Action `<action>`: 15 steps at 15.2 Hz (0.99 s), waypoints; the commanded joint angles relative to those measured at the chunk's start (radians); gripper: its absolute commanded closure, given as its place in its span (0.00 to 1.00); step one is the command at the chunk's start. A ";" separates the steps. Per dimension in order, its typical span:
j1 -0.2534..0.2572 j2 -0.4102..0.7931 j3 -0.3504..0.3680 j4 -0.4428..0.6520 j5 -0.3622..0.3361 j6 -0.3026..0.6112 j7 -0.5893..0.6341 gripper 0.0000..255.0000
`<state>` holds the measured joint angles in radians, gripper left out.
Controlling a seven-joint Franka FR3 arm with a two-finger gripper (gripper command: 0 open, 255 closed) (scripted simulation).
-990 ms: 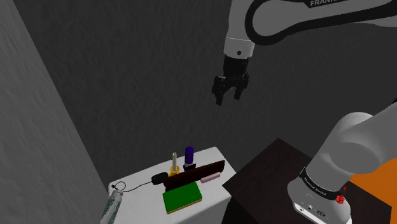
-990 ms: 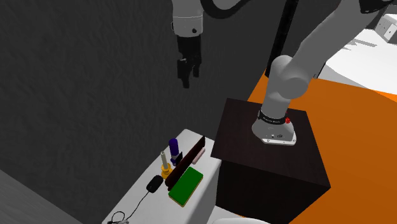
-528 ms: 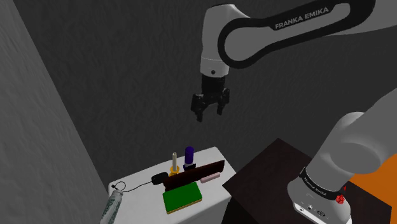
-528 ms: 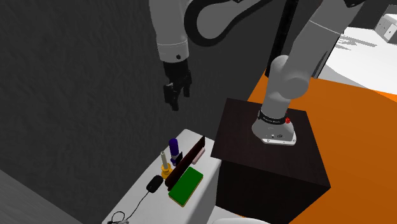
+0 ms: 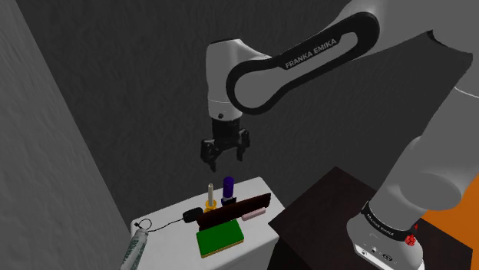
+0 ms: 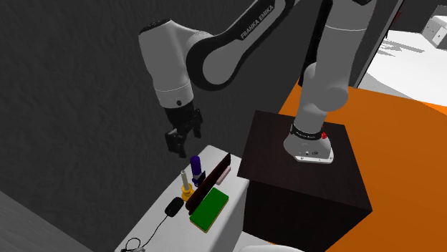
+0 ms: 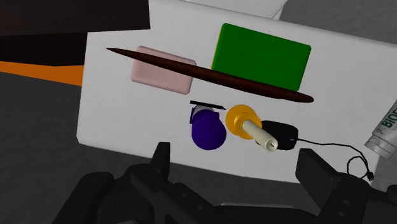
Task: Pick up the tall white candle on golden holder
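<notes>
The tool (image 5: pixel 223 158) hangs above the white worktop (image 5: pixel 257 188) with its fingers pointing straight down and spread wide, holding nothing. In the wrist view the two black fingers stand well apart, and the worktop shows between them.

The candle (image 5: pixel 209 192) stands upright below the tool on its golden holder (image 7: pixel 240 118), near the worktop's edge that faces the wall. Its long axis is vertical and runs nearly along the tool's own line of approach. In the wrist view its pale tip (image 7: pixel 270 144) points up toward the camera and sits within the span of the open fingers, a little nearer one finger than the other. Going by the shoulder view, the candle lies slightly off the tool's centre, not dead under it.

A purple cylinder (image 7: pixel 208 130) stands just beside the holder under the tool's other finger, and a black mouse-like thing (image 7: pixel 280 135) on a cord lies just beside it on the far side.

The arm arches from the stand, its forearm dropping to a wrist turned vertical. I judge that the coming move needs a small sideways shift, then a straight descent that keeps the candle between the fingers and clear of the purple cylinder
</notes>
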<state>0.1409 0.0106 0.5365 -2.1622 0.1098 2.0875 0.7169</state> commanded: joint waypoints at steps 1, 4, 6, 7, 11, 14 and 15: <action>0.017 0.095 0.015 0.054 -0.045 0.022 0.059 0.00; 0.055 0.217 0.019 0.132 -0.106 0.040 0.134 0.00; 0.060 0.233 0.015 0.122 -0.115 0.064 0.138 0.00; 0.061 0.242 0.013 0.118 -0.119 0.075 0.140 0.00; 0.069 0.277 0.005 0.101 -0.140 0.122 0.150 0.00; 0.071 0.286 0.003 0.104 -0.146 0.129 0.154 1.00; 0.069 0.283 0.004 0.104 -0.144 0.125 0.151 1.00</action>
<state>0.2131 0.2899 0.5435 -2.0570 -0.0335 2.2111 0.8709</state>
